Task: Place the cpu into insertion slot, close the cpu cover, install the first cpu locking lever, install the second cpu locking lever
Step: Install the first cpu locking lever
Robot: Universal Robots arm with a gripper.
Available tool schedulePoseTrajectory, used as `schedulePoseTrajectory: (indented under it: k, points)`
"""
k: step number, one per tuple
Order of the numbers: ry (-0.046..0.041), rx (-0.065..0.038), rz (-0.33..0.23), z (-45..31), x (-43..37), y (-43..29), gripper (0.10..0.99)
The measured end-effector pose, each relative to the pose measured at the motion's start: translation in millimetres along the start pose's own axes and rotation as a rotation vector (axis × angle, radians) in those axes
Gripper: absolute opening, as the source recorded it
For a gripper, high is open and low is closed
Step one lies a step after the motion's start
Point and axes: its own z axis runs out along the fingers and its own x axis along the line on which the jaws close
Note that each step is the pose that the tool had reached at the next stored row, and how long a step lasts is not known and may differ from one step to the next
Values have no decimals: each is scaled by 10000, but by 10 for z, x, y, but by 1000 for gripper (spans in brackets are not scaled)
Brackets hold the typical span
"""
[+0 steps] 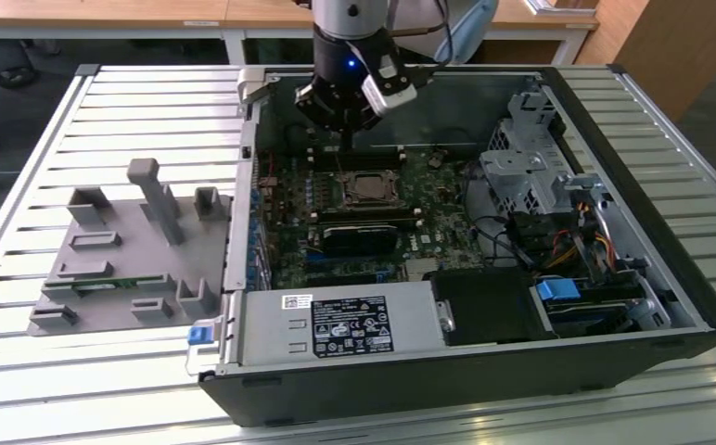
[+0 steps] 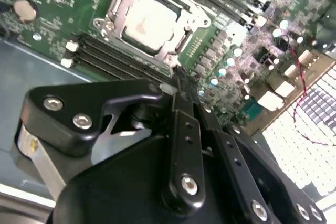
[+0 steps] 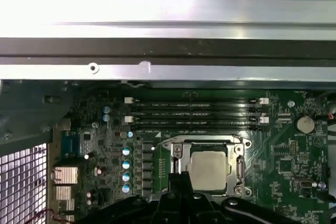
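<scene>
grey fixture on slatted table | power supply in case

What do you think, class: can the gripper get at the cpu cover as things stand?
Probably yes. The gripper hangs with jaws shut over the open case, close beside the cpu cover, and both wrist views show no cable or part between them.

Robotics lab, computer-assembly station
Slatted aluminium tabletop; open desktop computer case, motherboard exposed; grey moulded parts fixture beside the case; robot arm above the case; wooden desks behind
</scene>
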Motion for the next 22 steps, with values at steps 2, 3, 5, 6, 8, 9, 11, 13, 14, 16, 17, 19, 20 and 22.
schedulePoseTrajectory:
  k: [2, 3, 5, 6, 8, 9, 11, 13, 14, 16, 17, 19, 20, 22]
  points:
    - [1, 1, 0, 5, 25, -1, 106]
    - [1, 1, 0, 7, 41, -1, 106]
    - [0, 0, -1, 11, 72, 1, 106]
    - [1, 1, -1, 14, 91, 6, 106]
    - [0, 2, 12, 22, 147, 13, 106]
    - [0, 1, 19, 27, 166, 17, 106]
    - [-1, 1, 22, 37, 194, 21, 106]
    - [0, 2, 23, 50, 209, 32, 106]
    - [0, 3, 25, 57, 222, 38, 106]
    - [-1, 3, 28, 73, 248, 52, 106]
    - [0, 3, 27, 82, 257, 55, 106]
    - [0, 3, 29, 95, 269, 67, 106]
    - [0, 3, 29, 101, 272, 78, 106]
    - [0, 3, 32, 115, 276, 114, 106]
